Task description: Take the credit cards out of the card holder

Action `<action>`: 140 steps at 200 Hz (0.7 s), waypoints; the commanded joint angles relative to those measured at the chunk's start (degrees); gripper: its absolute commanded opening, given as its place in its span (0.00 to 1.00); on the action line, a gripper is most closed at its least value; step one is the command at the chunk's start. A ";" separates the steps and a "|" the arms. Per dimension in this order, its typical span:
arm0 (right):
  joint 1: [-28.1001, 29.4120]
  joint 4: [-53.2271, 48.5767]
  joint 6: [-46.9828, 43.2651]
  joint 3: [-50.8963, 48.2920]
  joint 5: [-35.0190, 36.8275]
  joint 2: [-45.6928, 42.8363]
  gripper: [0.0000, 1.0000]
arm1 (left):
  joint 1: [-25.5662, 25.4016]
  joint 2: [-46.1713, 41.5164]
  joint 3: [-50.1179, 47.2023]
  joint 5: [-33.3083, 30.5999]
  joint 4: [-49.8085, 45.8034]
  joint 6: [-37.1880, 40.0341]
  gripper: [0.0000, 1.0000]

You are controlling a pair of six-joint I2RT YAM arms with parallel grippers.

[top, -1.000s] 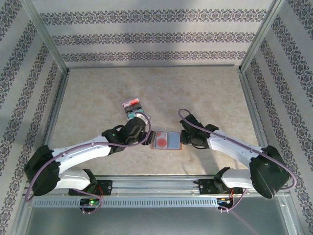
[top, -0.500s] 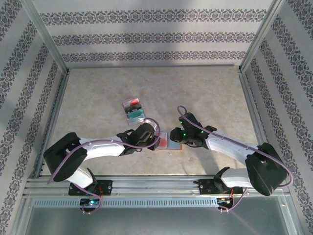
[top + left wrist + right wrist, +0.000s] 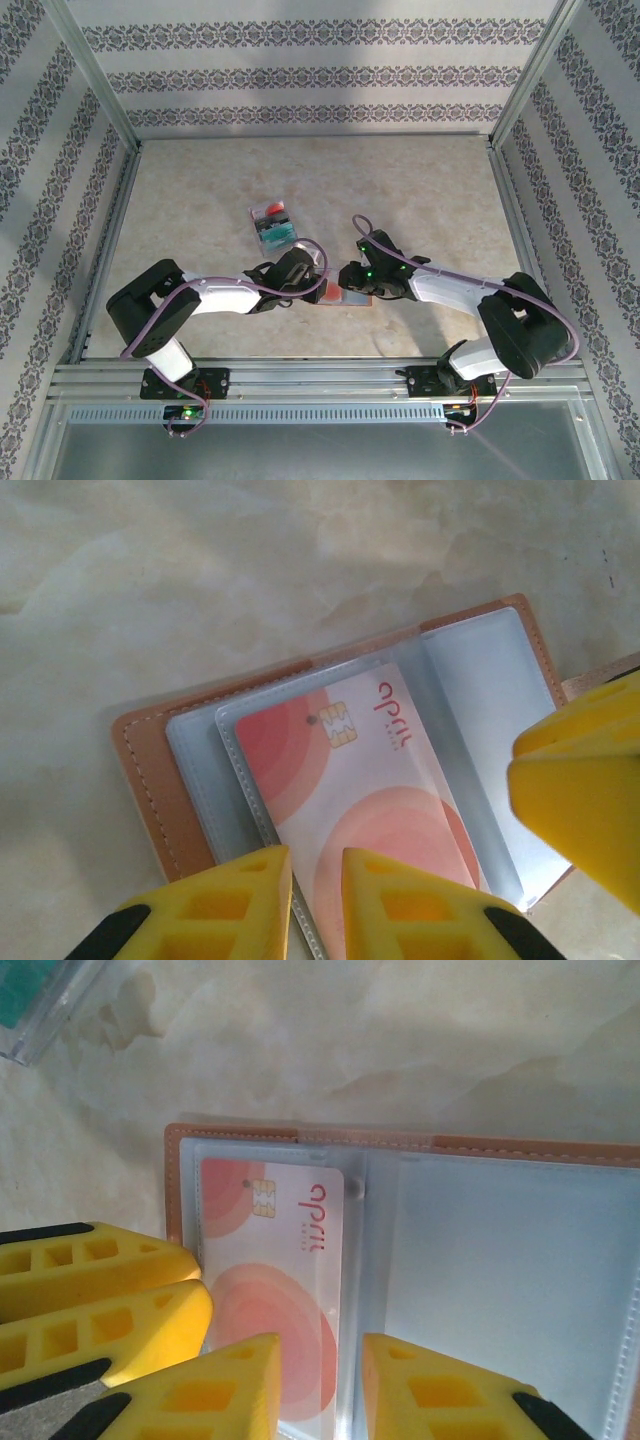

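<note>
Arms lie low and stretched out: the left arm (image 3: 215,295) and the right arm (image 3: 450,290) reach in from opposite sides of the card holder (image 3: 150,770), and their wrists almost meet above it. The card holder lies open and flat on a pale marbled tabletop (image 3: 400,190), which is boxed in by patterned walls (image 3: 300,75) and metal posts. A pile of cards (image 3: 272,225) sits beyond the card holder on the left arm's side, well apart from it.

A pink-and-white credit card (image 3: 370,780) sits in a clear sleeve on the card holder's left half. The left fingers (image 3: 230,900) stand a narrow gap apart over one long edge of that card. The right fingers (image 3: 440,1390) straddle its opposite long edge, by the card holder's fold, with a slightly wider gap. I cannot tell whether either pair actually pinches anything.
</note>
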 commanded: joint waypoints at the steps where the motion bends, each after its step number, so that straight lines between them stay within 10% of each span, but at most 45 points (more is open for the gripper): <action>1: 0.80 2.17 0.45 0.64 -1.38 1.47 0.28 | 0.70 1.15 -0.48 1.90 2.52 -1.32 0.22; 140: 0.62 2.30 0.07 -1.09 0.25 2.02 0.27 | 1.43 2.00 -0.88 2.13 0.24 -1.76 0.16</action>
